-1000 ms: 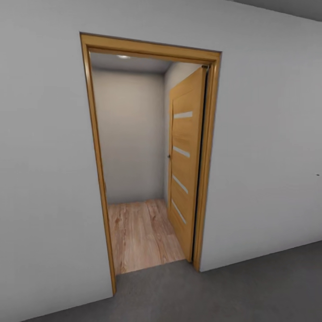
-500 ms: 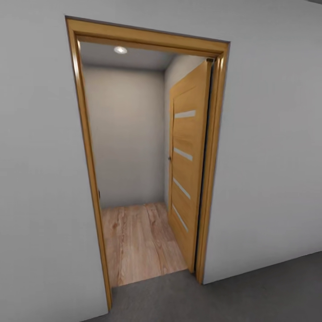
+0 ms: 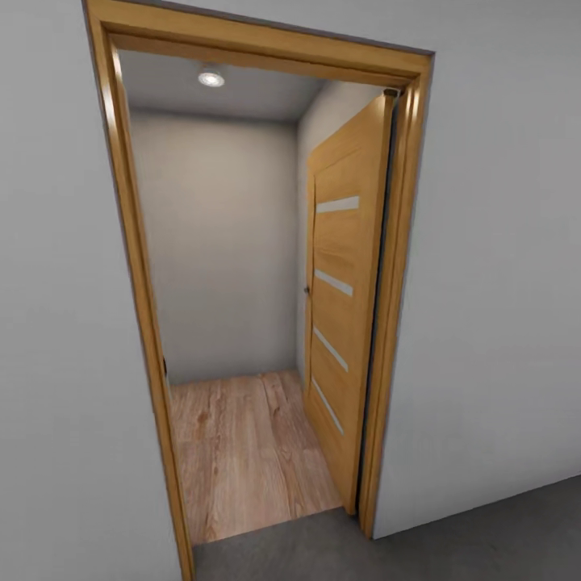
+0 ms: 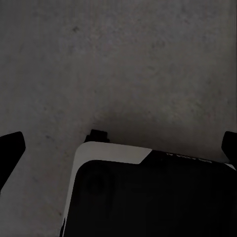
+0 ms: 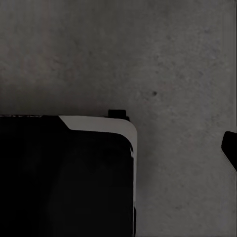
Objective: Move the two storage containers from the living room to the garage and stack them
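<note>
The two storage containers are out of view. In the head view I face an open doorway with a wooden frame (image 3: 133,266) set in a plain grey wall. The dark grey floor (image 3: 492,528) lies on my side of the threshold. In the left wrist view my left gripper (image 4: 118,148) hangs over that floor, its dark fingertips (image 4: 11,148) spread wide with nothing between them. In the right wrist view my right gripper (image 5: 118,148) shows one fingertip (image 5: 230,148) far out at the edge, and it holds nothing.
The wooden door (image 3: 343,323) with pale slats stands swung inward along the right side of the opening. Beyond it is a small hall with light wood plank flooring (image 3: 246,452), a grey back wall and a ceiling lamp (image 3: 211,78). My black and white base (image 4: 148,197) sits below both grippers.
The whole head view has shifted: the doorway looks larger and closer, its frame reaching further toward the picture's edges, so the camera has moved toward it.
</note>
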Motion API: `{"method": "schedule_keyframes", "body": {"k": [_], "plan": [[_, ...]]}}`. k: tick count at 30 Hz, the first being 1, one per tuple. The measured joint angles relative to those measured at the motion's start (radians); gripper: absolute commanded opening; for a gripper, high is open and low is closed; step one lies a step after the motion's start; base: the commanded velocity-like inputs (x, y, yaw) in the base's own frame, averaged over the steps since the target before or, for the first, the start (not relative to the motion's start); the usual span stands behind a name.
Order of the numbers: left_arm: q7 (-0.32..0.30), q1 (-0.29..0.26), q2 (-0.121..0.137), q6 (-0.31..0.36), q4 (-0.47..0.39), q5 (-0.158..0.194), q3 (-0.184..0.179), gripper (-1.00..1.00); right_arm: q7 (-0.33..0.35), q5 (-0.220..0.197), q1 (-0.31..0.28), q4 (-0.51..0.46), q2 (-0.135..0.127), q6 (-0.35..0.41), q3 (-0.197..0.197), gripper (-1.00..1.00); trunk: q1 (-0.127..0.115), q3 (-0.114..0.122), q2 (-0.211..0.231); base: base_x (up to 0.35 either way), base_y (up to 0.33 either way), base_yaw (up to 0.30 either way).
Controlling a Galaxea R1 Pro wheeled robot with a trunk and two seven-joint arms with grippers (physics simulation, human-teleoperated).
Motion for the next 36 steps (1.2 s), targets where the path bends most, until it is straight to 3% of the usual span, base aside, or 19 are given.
{"method": "schedule_keyframes", "body": {"k": [22,36], "plan": [[0.000,0.000,0.000,-0.001,0.000,0.000,0.000,1.00,0.002,0.000,0.001,0.000,0.004,0.000,0.000,1.00,0.000,0.000,0.000,0.321,-0.002,0.000],[0.000,0.000,0.000,-0.001,0.000,0.000,0.000,1.00,0.003,0.000,0.000,0.000,0.005,0.000,0.000,1.00,0.000,0.000,0.000,0.312,-0.102,0.000]]}}
